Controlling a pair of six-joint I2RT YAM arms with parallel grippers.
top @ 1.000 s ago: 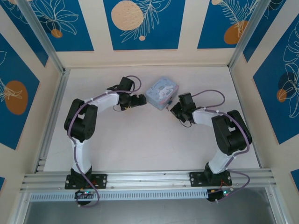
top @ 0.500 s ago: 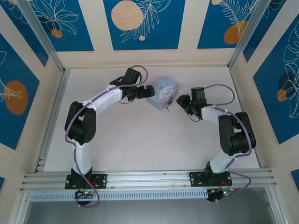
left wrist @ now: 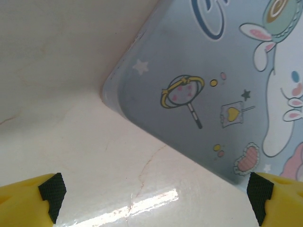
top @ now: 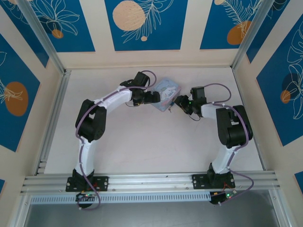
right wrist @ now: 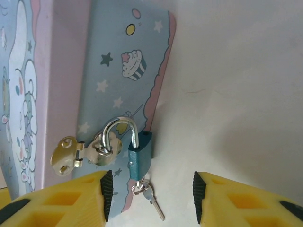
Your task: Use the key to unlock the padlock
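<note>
Blue leaf-printed wall panels (top: 147, 23) close in a pale tabletop (top: 142, 146), and both arms reach from its near edge toward the far one. The left arm (top: 97, 118) and the right arm (top: 232, 125) are the biggest things here. Between their wrists sits the light blue cartoon tin (top: 168, 89), close to the far edge and about midway between the side edges. On the tin's side facing the right edge, a brass-coloured hasp (right wrist: 71, 158) carries the padlock (right wrist: 140, 160), its shackle (right wrist: 119, 130) threaded through the hasp loop. The key (right wrist: 155, 202) lies at the foot of the padlock body, its small ring touching it; we cannot tell whether anything sits in the keyhole.

We judge the main risk to be a bad pinch: the key is thin and loose, so closing fingers could slide over it or flick it away. A push on the padlock could also swing it on the hasp, or shove the light tin if nothing steadies it.

Both arms bend at the elbow and bow outward. The left gripper (left wrist: 156, 194) hovers beside the tin's corner, fingers spread wide and holding nothing. The right gripper (right wrist: 152, 195) points at the padlock, fingers apart with the key between them, neither touching it as far as we see.
</note>
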